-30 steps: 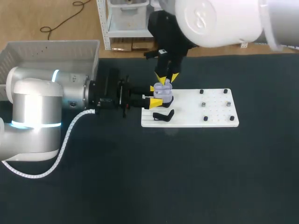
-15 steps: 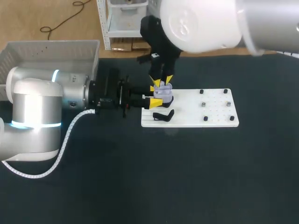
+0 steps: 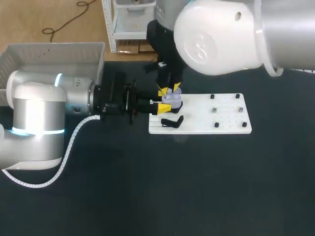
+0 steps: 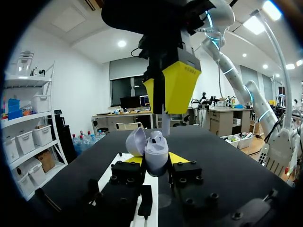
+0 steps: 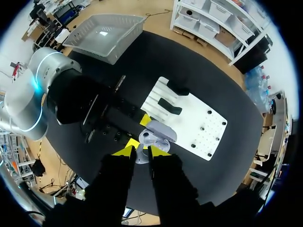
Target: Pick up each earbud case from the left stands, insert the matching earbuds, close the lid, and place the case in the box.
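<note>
My left gripper [image 3: 166,100] is shut on a lavender earbud case [image 3: 172,102] and holds it just over the left end of the white board [image 3: 206,129]. In the left wrist view the case [image 4: 155,152] sits between the yellow tips with its lid tipped open. My right gripper [image 3: 171,89] hangs directly above it, one yellow fingertip [image 4: 174,85] just over the open case. In the right wrist view the right gripper [image 5: 141,152] pinches a small pale earbud [image 5: 141,156] right beside the case [image 5: 157,130].
A black curved piece [image 3: 172,121] lies on the slotted left part of the board. Small black pegs [image 3: 215,110] stand over its right half. A grey bin [image 3: 49,54] sits at the table's far left corner, behind my left arm.
My right gripper has come down and slightly left, closer over the open case. The left arm and the case have not moved.
</note>
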Available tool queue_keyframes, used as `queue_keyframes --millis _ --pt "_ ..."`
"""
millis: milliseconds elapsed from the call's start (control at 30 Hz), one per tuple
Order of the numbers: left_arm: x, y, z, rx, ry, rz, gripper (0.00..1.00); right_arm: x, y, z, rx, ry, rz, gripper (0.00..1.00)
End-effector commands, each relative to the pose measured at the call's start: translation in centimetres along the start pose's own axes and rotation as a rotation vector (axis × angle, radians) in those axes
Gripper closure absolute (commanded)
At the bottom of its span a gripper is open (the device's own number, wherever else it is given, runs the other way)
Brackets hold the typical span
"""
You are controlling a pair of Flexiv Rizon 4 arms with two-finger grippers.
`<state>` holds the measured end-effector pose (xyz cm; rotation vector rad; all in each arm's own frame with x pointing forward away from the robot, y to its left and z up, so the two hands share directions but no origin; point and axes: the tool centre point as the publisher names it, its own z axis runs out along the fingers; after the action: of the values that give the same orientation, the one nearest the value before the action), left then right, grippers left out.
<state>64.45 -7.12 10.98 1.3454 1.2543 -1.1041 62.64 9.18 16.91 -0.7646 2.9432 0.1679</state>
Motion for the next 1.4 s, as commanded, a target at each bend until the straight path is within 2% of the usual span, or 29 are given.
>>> queue_keyframes --millis 33,1400 --pt "0.0 0.0 0.0 0.000 0.000 0.000 1.00 0.3 0.1 0.3 0.005 -0.018 -0.003 1.00" --pt "0.0 0.0 0.0 0.000 0.000 0.000 1.00 -0.7 -0.4 1.9 0.013 -0.007 0.008 1.00"
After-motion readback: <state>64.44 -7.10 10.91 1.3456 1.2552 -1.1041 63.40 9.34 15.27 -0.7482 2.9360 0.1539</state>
